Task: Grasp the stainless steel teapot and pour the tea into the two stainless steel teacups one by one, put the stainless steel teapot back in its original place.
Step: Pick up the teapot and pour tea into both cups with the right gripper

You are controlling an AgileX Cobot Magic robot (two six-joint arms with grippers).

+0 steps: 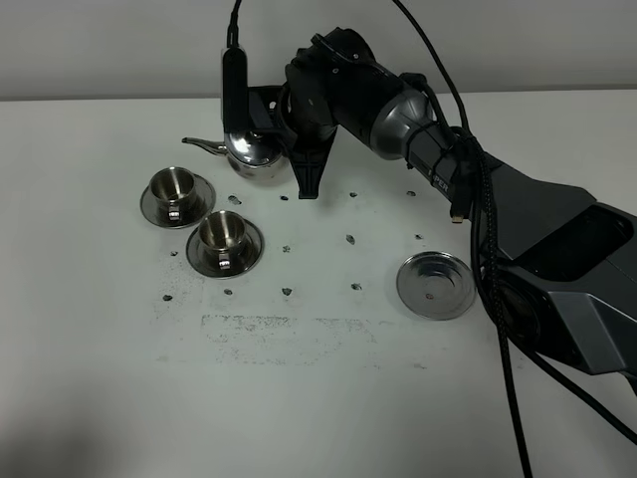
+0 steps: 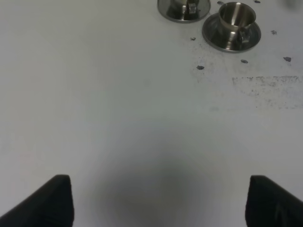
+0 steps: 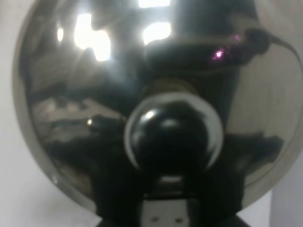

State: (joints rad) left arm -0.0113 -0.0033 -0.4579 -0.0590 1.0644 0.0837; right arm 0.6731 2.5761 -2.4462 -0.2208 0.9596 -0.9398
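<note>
The stainless steel teapot [image 1: 249, 151] hangs at the far left-middle of the table, its thin spout [image 1: 204, 146] pointing left, just behind the cups. My right gripper [image 1: 282, 147] reaches across and is shut on the teapot's handle side. In the right wrist view the teapot's shiny lid and round knob [image 3: 171, 130] fill the picture, and the handle itself is hidden. The two stainless steel teacups stand on their saucers, one further back [image 1: 177, 191] and one nearer [image 1: 224, 239]; both show in the left wrist view [image 2: 232, 21] [image 2: 183, 6]. My left gripper [image 2: 158, 201] is open over bare table.
A lone round steel saucer [image 1: 435, 285] lies on the white table right of the middle, beside the right arm [image 1: 518, 219]. Small dark specks dot the tabletop [image 1: 299, 378] around the cups. Black cables [image 1: 488, 249] trail along the right arm.
</note>
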